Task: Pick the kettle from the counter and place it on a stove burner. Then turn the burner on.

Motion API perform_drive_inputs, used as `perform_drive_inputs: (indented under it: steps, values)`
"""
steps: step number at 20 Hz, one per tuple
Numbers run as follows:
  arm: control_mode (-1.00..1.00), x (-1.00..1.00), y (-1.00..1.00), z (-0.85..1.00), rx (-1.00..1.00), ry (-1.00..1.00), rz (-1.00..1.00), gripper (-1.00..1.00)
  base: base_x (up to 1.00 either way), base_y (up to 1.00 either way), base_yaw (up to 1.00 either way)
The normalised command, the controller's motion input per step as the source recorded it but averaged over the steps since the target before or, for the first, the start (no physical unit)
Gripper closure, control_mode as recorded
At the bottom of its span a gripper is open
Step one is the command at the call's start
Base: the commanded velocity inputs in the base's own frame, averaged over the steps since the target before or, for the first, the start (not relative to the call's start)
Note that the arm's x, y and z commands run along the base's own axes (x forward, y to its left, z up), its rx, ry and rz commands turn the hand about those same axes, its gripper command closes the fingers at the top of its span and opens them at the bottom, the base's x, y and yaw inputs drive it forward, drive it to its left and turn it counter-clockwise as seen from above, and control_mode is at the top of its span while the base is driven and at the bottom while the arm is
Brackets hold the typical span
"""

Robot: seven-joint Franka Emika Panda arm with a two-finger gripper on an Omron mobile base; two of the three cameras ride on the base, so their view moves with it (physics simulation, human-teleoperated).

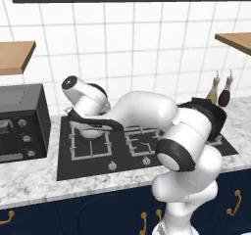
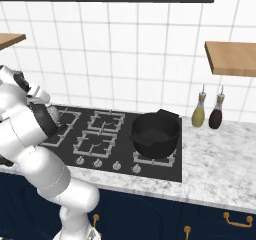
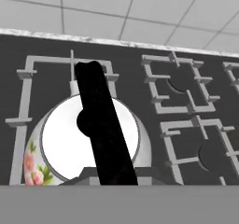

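Two bottles stand on the marble counter beside the black stove.

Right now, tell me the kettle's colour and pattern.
The kettle is white with pink flowers and green leaves, black handle; clearest in the hand view.

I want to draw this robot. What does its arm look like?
The arm is glossy white, built from fat rounded tube pieces like a bent sausage. Black rings sit where the pieces join. The end near the pincer is a round white cap with a grey disc. No cables or writing show.
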Motion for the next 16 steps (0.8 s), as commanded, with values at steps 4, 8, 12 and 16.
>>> perform_drive_inputs:
  steps: [4,8,12,16]
  values:
    - [-1.00,0.16,0.00,-0.44,-0.02,-0.21,0.00,1.00,0.00,0.00,0.00]
    - [-1.00,0.13,0.00,-0.56,0.00,-0.13,0.00,1.00,0.00,0.00,0.00]
    - [-1.00,0.20,0.00,-0.45,0.00,-0.03,0.00,1.00,0.00,0.00,0.00]
    - [-1.00,0.41,0.00,-0.28,0.00,-0.03,-0.01,1.00,0.00,0.00,0.00]
